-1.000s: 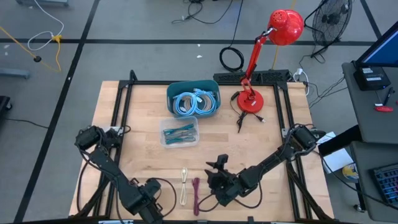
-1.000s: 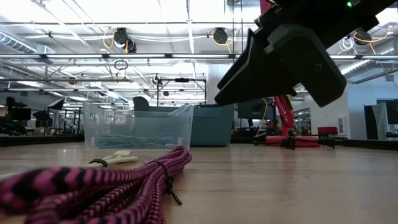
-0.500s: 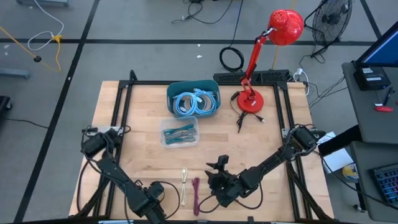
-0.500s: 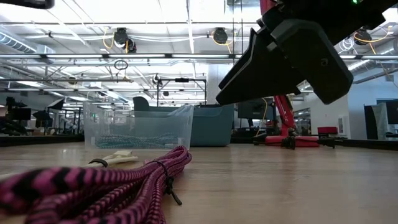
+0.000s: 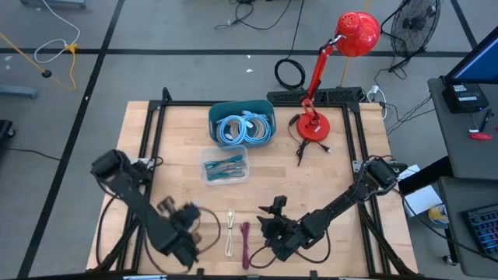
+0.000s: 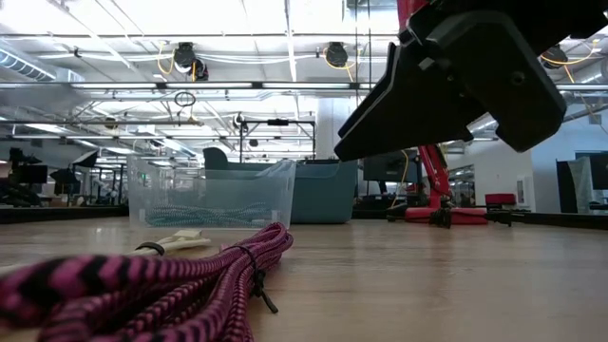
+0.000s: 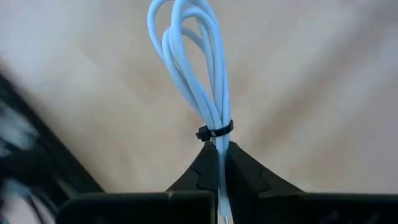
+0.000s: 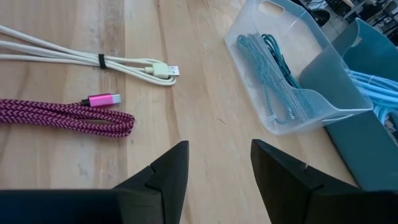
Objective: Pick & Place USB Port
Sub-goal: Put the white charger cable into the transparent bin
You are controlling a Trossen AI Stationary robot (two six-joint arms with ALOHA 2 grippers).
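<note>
No readable text, label, brand, number or sign anywhere: none on the cables, bins, lamp, grippers or table, nor in the room beyond.

I see red lamp (image 5: 327,62) at table (image 5: 171,148) back edge | fan (image 5: 412,23), black cable coil (image 5: 290,75) on floor

A bundled white cable (image 7: 198,74), bound by a black tie, is pinched between the left gripper (image 7: 219,163) fingers and hangs looped above the wood. On the table lie a cream USB cable (image 8: 87,59) and, beside it, a pink braided cable (image 8: 62,117) with a pink plug.
</note>
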